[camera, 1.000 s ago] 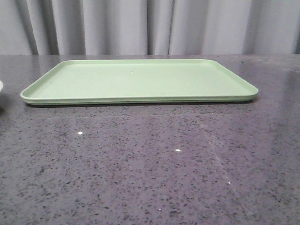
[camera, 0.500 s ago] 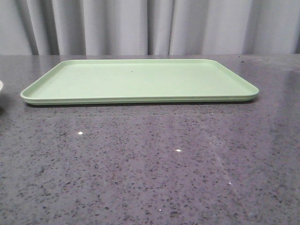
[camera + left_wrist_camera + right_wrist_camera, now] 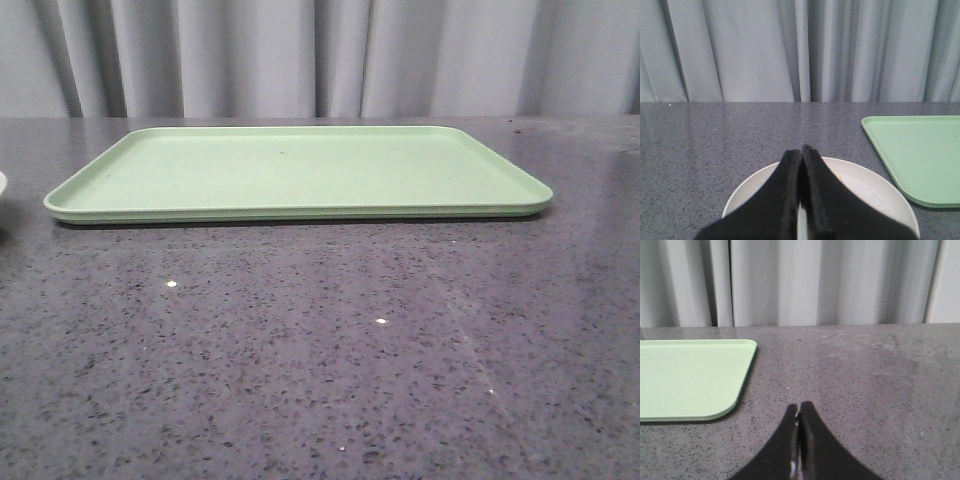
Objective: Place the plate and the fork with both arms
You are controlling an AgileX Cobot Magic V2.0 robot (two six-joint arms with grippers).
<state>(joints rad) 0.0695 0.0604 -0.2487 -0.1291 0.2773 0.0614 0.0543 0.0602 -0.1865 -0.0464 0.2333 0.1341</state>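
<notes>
The plate [image 3: 875,195] is round and pale and lies on the dark speckled table to the left of the light-green tray [image 3: 920,150]. My left gripper [image 3: 801,149] is shut, its black fingers pressed together over the plate and hiding its middle. A tiny yellow bit [image 3: 838,174] shows on the plate beside one finger; I cannot tell whether it is the fork. My right gripper [image 3: 798,407] is shut and empty over bare table to the right of the tray [image 3: 685,375]. In the front view only a sliver of the plate [image 3: 2,185] shows at the left edge, and neither gripper appears.
The tray [image 3: 300,170] lies flat at the table's middle back with nothing on it. Grey curtains hang behind the table. Dark speckled tabletop [image 3: 320,350] stretches in front of the tray.
</notes>
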